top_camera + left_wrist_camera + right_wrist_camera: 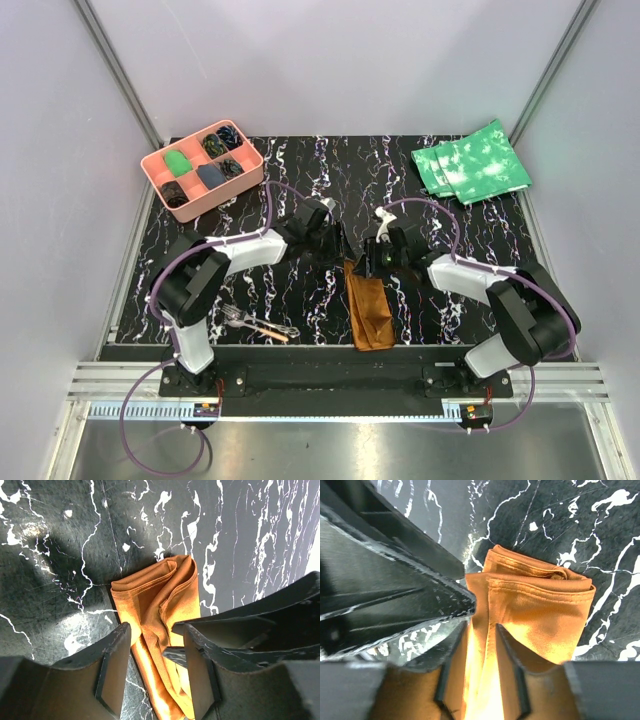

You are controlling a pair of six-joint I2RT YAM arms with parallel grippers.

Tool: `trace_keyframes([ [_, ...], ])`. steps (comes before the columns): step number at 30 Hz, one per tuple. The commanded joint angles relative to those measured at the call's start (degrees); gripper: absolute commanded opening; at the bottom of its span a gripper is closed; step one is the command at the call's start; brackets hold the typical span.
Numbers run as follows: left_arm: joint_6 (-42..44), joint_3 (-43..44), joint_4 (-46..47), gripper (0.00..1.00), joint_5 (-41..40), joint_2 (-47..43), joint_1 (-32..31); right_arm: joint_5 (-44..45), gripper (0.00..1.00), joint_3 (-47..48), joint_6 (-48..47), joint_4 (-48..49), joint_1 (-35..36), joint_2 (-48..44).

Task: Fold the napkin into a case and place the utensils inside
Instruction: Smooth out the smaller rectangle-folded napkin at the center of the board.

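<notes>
Well to the left of the case (368, 305), and farther back, stands the pink tray (152, 168), which plays no part in this step. Nearer, left of the case's near end, the utensils (256, 326) lie together on the table (300, 180). They are apart from the cloth, within the left arm's reach, and not yet inside. The left gripper (335, 245) hangs just over the case's far end on its left side, jaws well apart and holding nothing. Bare table shows beside the cloth between them, so it looks placed to tidy the fold rather than lift it. The case itself is rust-brown cloth folded into a narrow strip of several layers, its layered end toward both grippers. The right gripper (378, 255) sits over that same end from the right, jaws parted only narrowly with cloth filling the gap; no layer looks pinched. Far right of the case and farther back lie the green cloths (470, 165), unused
</notes>
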Motion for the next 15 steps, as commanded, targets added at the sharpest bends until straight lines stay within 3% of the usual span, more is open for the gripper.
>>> trace_keyframes([
  [1, -0.13, 2.60, 0.36, 0.48, 2.23, 1.00, -0.11, -5.48, 0.30, -1.60, 3.19, 5.10, -2.06, -1.82],
  [12, 1.01, 4.18, -1.57, 0.50, 0.65, 2.05, -0.55, -8.30, 0.09, -3.63, 7.05, 7.66, -5.40, -3.31],
  [15, 1.19, 5.41, -2.98, 0.47, 0.04, 3.46, -0.90, -6.46, 0.08, -3.98, 7.32, 6.52, -6.11, -4.27],
])
